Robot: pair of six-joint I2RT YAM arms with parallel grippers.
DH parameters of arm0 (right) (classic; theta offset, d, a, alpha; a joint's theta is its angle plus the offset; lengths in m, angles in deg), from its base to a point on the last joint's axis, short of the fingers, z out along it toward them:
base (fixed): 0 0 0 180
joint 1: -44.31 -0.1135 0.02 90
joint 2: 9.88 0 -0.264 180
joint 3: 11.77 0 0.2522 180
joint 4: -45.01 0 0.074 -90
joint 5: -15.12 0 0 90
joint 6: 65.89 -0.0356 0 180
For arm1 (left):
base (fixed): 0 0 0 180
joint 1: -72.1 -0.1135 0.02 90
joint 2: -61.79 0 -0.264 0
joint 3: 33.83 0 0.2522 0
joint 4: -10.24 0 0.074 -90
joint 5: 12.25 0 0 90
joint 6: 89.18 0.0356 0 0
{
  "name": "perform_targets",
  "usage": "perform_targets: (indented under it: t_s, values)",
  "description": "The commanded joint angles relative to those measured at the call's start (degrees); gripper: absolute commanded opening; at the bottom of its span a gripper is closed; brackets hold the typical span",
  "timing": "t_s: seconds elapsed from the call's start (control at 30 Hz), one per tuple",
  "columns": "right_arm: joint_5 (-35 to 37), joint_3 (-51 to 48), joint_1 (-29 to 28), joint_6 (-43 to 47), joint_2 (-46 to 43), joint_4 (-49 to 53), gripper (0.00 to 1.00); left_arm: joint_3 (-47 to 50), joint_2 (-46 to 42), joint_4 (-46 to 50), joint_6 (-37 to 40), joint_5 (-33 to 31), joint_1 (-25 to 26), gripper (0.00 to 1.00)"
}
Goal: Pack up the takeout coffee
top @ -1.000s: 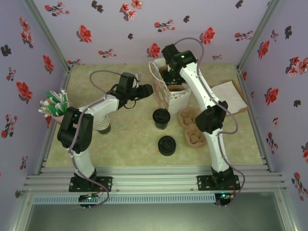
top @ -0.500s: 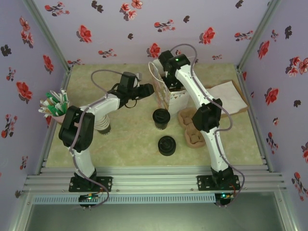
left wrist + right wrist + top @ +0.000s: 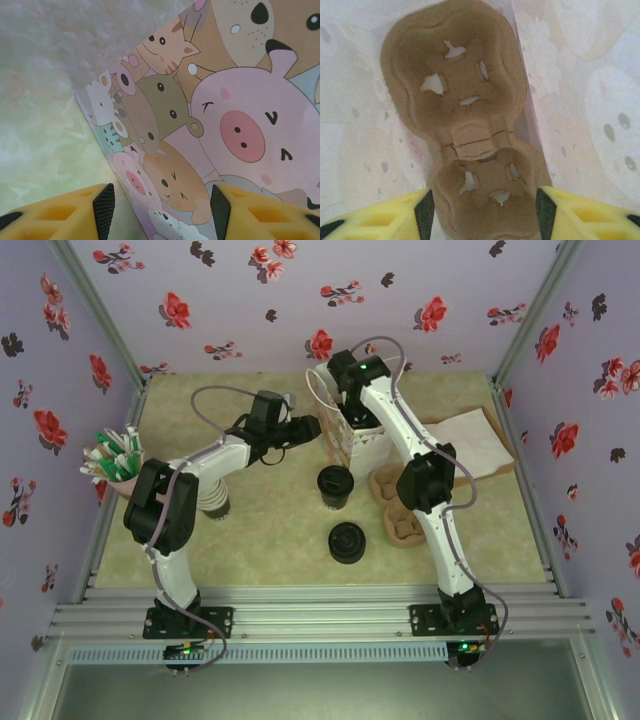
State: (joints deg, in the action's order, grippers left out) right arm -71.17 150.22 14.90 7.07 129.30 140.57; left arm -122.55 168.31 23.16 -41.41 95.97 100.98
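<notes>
Left fingers (image 3: 312, 426) are held at the left side of the paper bag (image 3: 358, 440), and in the left wrist view they are seen standing apart, with one upright corner of the printed bag between them. Nothing is gripped by them; whether the bag is touched by one pad cannot be told.

Right fingers (image 3: 480, 212) are lowered into the open top of the same bag. They are also parted and nothing is clamped between them. Under them, in the right wrist view, a brown pulp cup carrier (image 3: 455, 90) with two pockets is seen lying on the bottom of the bag, its nearer pocket in line with the gap between the fingers.

The takeout coffee (image 3: 335, 486), with its black lid on, is placed upright on the worktop (image 3: 260, 530), outside the bag and just beside its near side, toward the arm bases. It is touched by neither pair of fingers: the left fingers are found beyond it and a little to the left, near but clearly apart, while the right fingers are beyond it, inside the bag.

Closer to the bases, a set of loose black lids (image 3: 347, 542) is seen, and more pulp carriers (image 3: 395, 508) are laid to the right of the coffee.
</notes>
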Motion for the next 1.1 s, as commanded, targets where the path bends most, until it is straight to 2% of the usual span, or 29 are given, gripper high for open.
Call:
perform_targets:
  t_s: [0.0,0.13,0.43,0.63,0.8,1.07]
  values:
    - [-0.7,3.3,-0.3,-0.8,-5.5,1.5,0.64,-0.6,-4.5,1.5,1.7,0.6,0.3,0.57]
    - [-1.2,3.3,-0.3,-1.7,-9.6,1.0,0.73,0.4,-6.9,2.0,1.7,0.4,0.3,0.59]
    - [-1.5,2.7,-0.3,-2.9,-19.9,0.5,0.87,3.0,-13.1,3.5,2.0,-0.1,0.4,0.63]
    - [-2.2,-4.4,-0.4,-3.8,-29.5,-3.8,0.91,4.1,-17.9,5.8,2.9,-1.4,0.8,0.66]
    - [-2.7,-15.3,-1.3,-4.4,-39.6,-8.2,0.91,5.3,-22.7,8.2,3.8,-2.4,1.3,0.68]
    - [-4.8,-47.6,-2.6,-6.7,-62.8,-21.4,0.9,9.9,-32.4,13.0,5.5,-3.9,3.4,0.72]
